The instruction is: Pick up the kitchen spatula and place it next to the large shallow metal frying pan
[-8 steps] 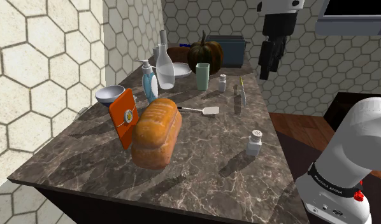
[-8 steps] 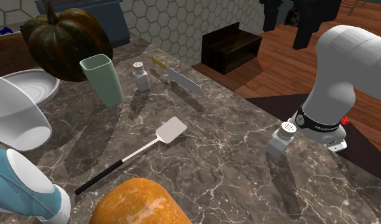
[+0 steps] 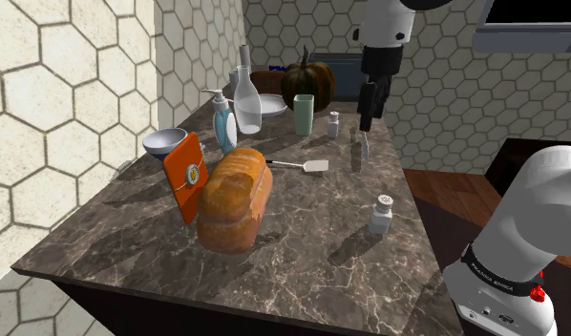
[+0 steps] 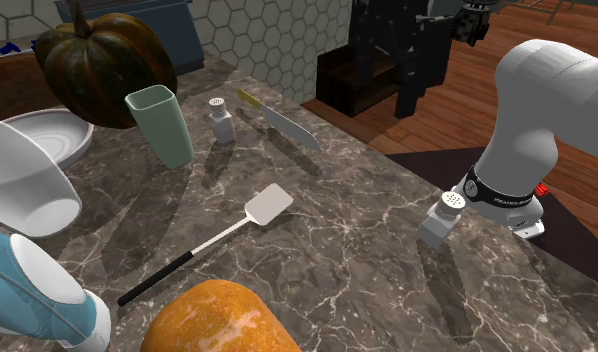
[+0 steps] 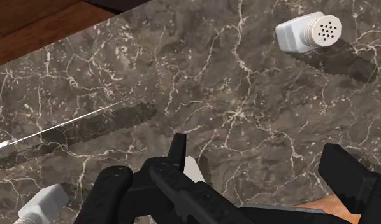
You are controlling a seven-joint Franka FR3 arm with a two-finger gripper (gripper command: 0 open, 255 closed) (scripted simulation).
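Observation:
The spatula [image 3: 303, 165] [image 4: 227, 235] lies flat on the dark marble counter, with a white blade and a thin black handle that points toward the bread loaf. The shallow grey-white pan [image 3: 272, 105] [image 4: 53, 136] sits at the back beside the pumpkin. My black gripper [image 3: 367, 113] [image 4: 389, 95] hangs open and empty above the counter near the knife, apart from the spatula. In the wrist view my gripper [image 5: 224, 170] has its fingers spread, and a white patch, apparently the spatula blade [image 5: 194, 169], peeks from behind the hand.
A knife [image 3: 364, 139] [image 4: 279, 121] and a small shaker [image 3: 333, 123] [image 4: 221, 118] lie below the gripper. Another shaker [image 3: 381, 214] [image 4: 442, 217] stands near the counter's edge. A green cup [image 3: 304, 114], pumpkin [image 3: 304, 78], bottle [image 3: 246, 99], soap dispenser [image 3: 223, 121], bread loaf [image 3: 236, 198] and orange box [image 3: 187, 175] crowd the shoulder view's left.
The arm has swung toward the shoulder view's left and come lower, bringing the gripper from off the counter's side to above the knife. Nothing on the counter has moved.

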